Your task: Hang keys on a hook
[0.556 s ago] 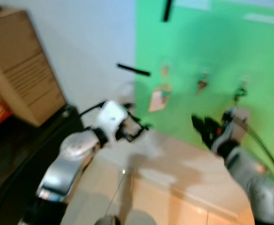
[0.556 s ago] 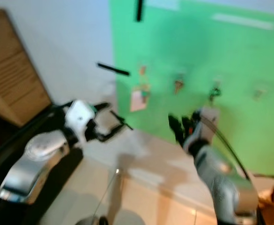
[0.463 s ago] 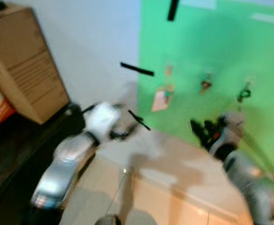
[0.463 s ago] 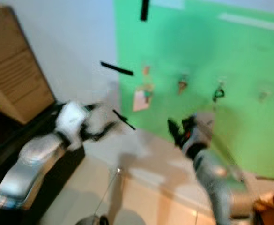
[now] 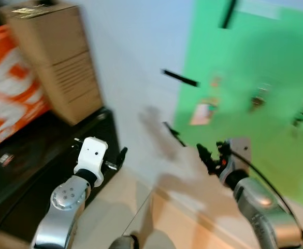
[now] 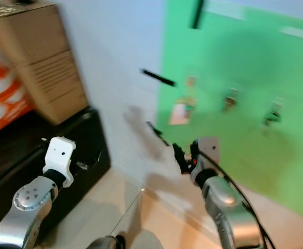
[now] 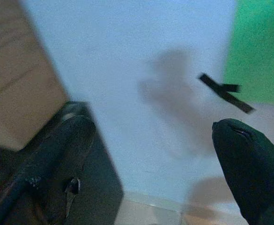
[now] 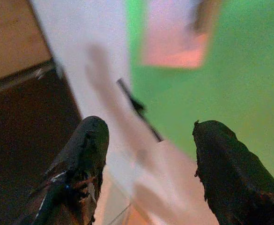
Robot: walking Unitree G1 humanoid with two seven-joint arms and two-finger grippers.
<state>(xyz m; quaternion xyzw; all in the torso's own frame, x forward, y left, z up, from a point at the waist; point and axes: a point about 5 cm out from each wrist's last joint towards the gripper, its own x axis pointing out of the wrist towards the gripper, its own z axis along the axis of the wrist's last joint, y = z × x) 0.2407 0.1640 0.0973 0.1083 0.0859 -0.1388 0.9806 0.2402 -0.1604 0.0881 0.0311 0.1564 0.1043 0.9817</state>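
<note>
Both silver arms are raised in front of the body, forearms reaching toward the wall. The left gripper (image 7: 151, 154) sits at about 8 o'clock in the head views, its white wrist block up near the black cabinet (image 5: 47, 166); its two black fingers (image 7: 57, 159) stand spread wide with nothing between them, aimed at the pale wall (image 7: 141, 56). The right gripper (image 8: 148, 164) is at about 4 o'clock, elbow bent and wrist turned toward the green board (image 5: 255, 67); its fingers (image 8: 230, 164) are likewise parted and hold nothing, pointing at the seam where the wall meets the board.

On the green board, at about 2 o'clock, small blurred items hang in a row: a pinkish tag (image 5: 203, 111) and two darker bunches, likely keys (image 5: 257, 98), too smeared to make out closely. Black strips of tape (image 5: 179, 78) cross the board's edge. A cardboard box (image 5: 58, 57) stands on the cabinet at 10 o'clock, an orange-and-white package (image 5: 9, 93) beside it.
</note>
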